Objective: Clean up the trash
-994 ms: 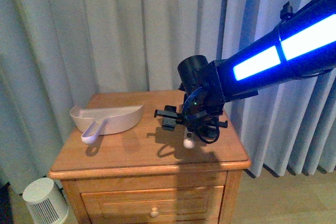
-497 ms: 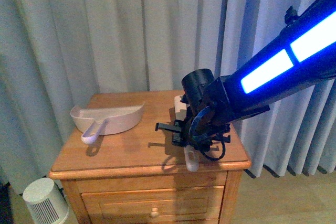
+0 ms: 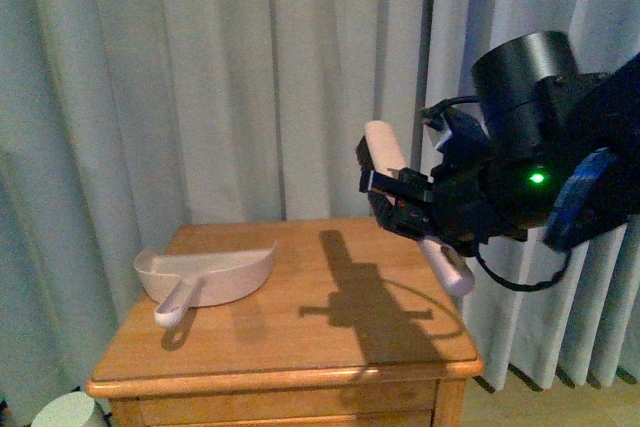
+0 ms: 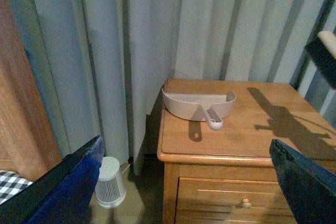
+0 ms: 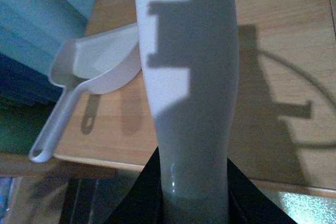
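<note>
Trash: we see no wad on the nightstand (image 3: 250, 339) in any view, maybe hidden behind the brush (image 5: 184, 103); bearing unknown. Right gripper (image 3: 412, 202) clamps the brush above the top's right side, handle slanting down-right, nearer arm. Left gripper (image 4: 186, 182) gapes open, further back.

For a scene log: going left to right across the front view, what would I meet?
From the left: white ribbed appliance on the floor → pale dustpan → brush, held in the right gripper → the right arm's black cylindrical housing.
</note>
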Tool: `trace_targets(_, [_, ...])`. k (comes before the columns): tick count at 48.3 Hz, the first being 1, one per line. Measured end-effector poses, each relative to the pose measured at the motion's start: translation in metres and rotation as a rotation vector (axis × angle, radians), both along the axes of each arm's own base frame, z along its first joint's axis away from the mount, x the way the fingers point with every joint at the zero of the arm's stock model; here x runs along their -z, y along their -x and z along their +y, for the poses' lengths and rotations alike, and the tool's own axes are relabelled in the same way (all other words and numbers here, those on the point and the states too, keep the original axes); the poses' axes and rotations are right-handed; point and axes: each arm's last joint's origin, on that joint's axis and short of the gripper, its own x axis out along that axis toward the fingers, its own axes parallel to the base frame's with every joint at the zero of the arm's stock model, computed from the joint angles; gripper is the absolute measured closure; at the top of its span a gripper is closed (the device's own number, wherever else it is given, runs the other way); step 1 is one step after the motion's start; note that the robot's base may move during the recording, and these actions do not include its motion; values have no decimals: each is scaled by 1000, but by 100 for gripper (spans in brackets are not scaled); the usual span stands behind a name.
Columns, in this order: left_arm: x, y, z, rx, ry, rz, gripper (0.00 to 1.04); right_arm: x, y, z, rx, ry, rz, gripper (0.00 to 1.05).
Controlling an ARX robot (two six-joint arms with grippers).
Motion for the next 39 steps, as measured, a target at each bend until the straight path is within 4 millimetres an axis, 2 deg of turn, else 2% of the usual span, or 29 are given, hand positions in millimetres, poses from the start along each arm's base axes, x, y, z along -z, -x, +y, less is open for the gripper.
trace_targets(3, [0,0,0,0,0,0,8,-12,20,-8,-31,-18,-22,86])
trace_targets(9, [0,0,0,0,0,0,8,-33,84,-34,-90,-56,-70,86])
trace_targets(17, [0,0,0,0,0,0,8,-36,167,-74,-50,-53,-203,86])
trace_targets(20, [0,0,0,0,0,0,8,-34,192,-88,-10,-38,-265,86])
trace_targets(26, [0,0,0,0,0,0,8,-23,228,-106,46,-38,-318,86])
trace_targets(31, [0,0,0,0,0,0,8,-10,255,-113,52,-35,-335,86])
trace_targets(37, [0,0,0,1,0,0,8,-7,266,-116,37,-48,-357,86])
trace_targets(39, [0,-1,1,88,54,104,8,-8,267,-116,36,-52,-367,86])
